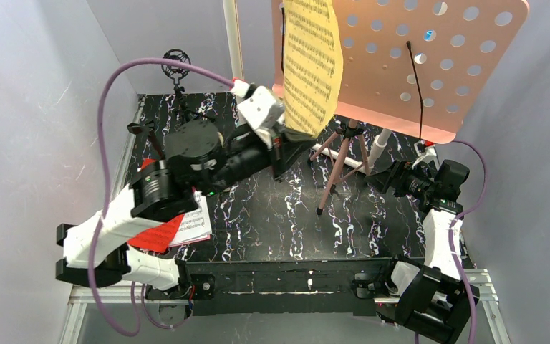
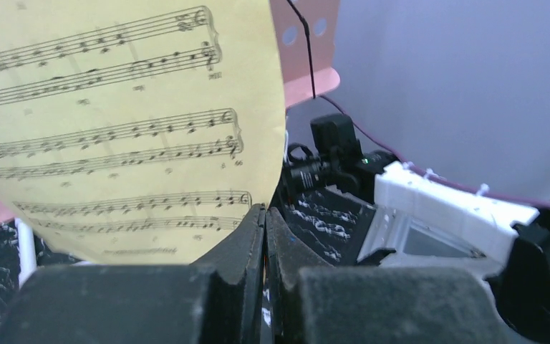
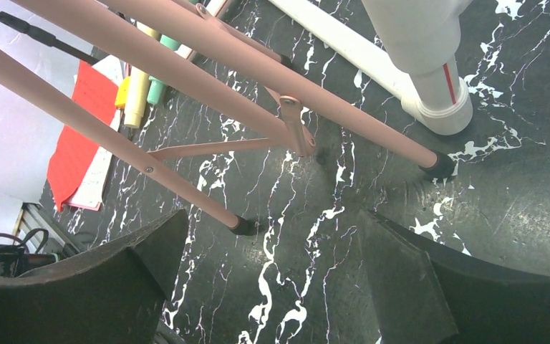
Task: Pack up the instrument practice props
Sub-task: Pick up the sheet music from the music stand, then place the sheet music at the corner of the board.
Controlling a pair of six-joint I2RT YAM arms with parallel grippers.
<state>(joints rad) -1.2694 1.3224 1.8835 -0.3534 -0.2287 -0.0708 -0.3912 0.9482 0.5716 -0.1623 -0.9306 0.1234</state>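
The marbled table (image 1: pixel 293 229) carries tripod legs (image 1: pixel 338 168), red folder (image 1: pixel 159 236) (seemingly over paper (image 1: pixel 197 221)).

No words, brands or numbers can be read. The yellow sheet music (image 2: pixel 114 129) bears only printed staves and notes, and a small line under its lowest stave is too blurred to read. The pale sheet (image 1: pixel 195 226) at the near left shows staves too.

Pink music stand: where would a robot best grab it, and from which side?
Probably a tripod leg of the music stand, near the joint: its thin round tube is easy to pinch, whereas the desk is broad and flat. Come from the right, where the open right end effector faces the legs.
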